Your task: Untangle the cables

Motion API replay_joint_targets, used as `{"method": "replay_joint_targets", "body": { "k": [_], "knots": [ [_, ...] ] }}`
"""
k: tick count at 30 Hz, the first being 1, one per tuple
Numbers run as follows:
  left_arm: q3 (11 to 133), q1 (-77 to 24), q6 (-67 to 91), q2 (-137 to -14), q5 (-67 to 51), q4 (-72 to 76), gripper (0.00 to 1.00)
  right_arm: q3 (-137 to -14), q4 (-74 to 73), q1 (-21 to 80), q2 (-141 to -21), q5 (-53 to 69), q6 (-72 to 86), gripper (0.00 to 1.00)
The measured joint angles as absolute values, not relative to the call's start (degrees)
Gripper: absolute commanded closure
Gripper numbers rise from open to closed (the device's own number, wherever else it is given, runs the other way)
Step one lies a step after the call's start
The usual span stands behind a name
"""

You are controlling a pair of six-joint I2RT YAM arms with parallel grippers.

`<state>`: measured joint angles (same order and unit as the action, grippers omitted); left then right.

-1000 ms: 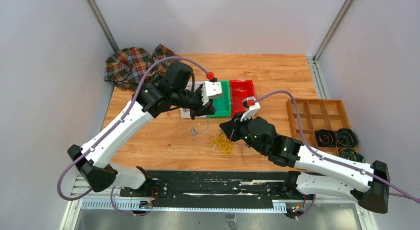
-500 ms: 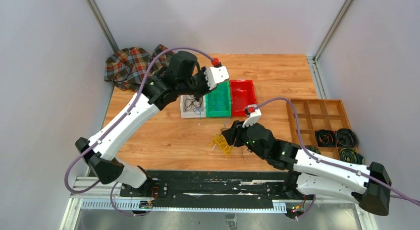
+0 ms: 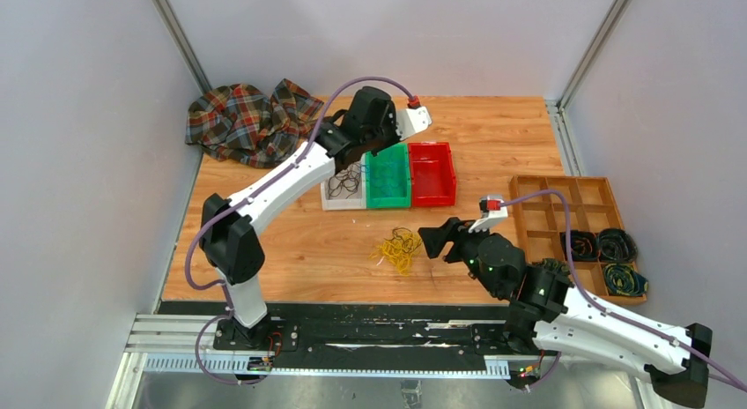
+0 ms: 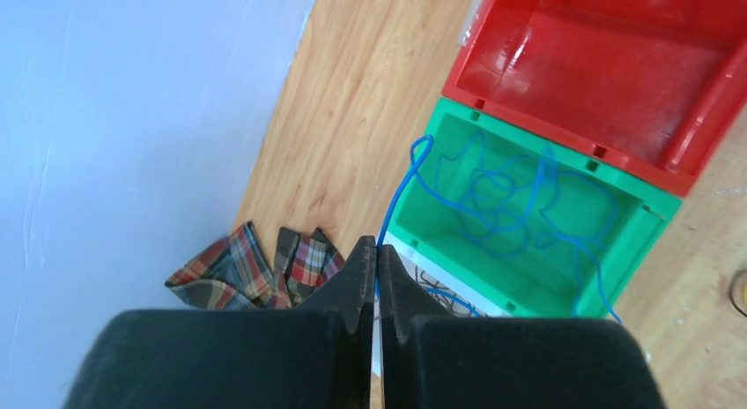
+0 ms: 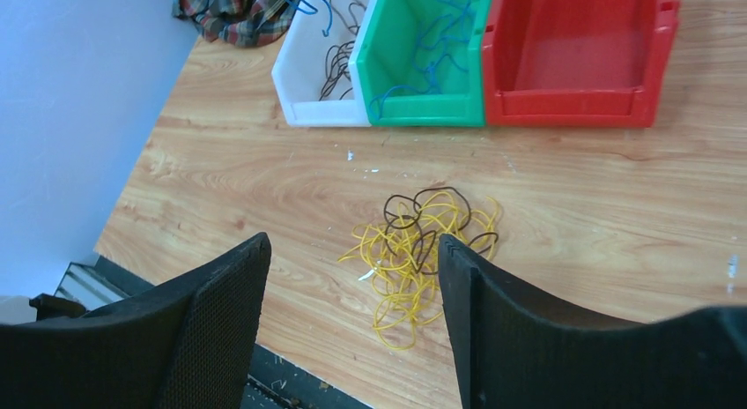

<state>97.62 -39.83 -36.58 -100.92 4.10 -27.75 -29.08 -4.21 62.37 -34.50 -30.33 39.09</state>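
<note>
A tangle of yellow cables (image 3: 396, 249) (image 5: 414, 268) lies on the wooden table, with dark loops (image 5: 423, 211) caught in it. My right gripper (image 5: 354, 241) (image 3: 436, 241) hovers just right of that tangle, open and holding nothing. My left gripper (image 4: 377, 247) is raised over the bins and shut on a thin blue cable (image 4: 396, 193). That cable runs from the tips over the rim into the green bin (image 4: 652, 217) (image 3: 388, 193), where it lies in loose loops. Black cables (image 5: 335, 61) lie in the white bin (image 5: 304, 96).
The red bin (image 3: 432, 196) stands to the right of the green one. A wooden compartment tray (image 3: 573, 193) at the right holds neat dark coils (image 3: 599, 246). A plaid cloth (image 3: 247, 118) lies at the back left. Grey walls close in on both sides.
My left arm swung toward the back over the bins, carrying the blue cable away from the tangle. My right gripper opened and drew back to the right.
</note>
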Motion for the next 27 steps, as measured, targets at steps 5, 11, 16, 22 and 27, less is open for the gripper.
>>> {"method": "replay_joint_targets", "body": {
  "k": [5,11,16,22,27],
  "knots": [
    [98.00,-39.83,-37.10,-105.67,5.96,-23.40,0.99,-28.88,-6.81,62.37,-31.51,-32.82,39.27,0.32],
    [100.71,-39.83,-37.36,-112.33,8.16,-19.79,0.99,-28.36,-9.17,62.37,-30.13,-34.65,39.55,0.32],
    [100.73,-39.83,-37.52,-116.18,9.67,-17.41,0.99,-28.21,-10.98,62.37,-29.23,-35.73,39.68,0.33],
    [100.71,-39.83,-35.31,-119.55,10.09,-14.46,0.99,-28.21,-12.29,62.37,-28.01,-36.62,39.90,0.33],
    [99.37,-39.83,-33.36,-120.07,10.59,-12.58,0.99,-28.21,-13.65,62.37,-27.86,-37.26,40.58,0.34]
  ]
}}
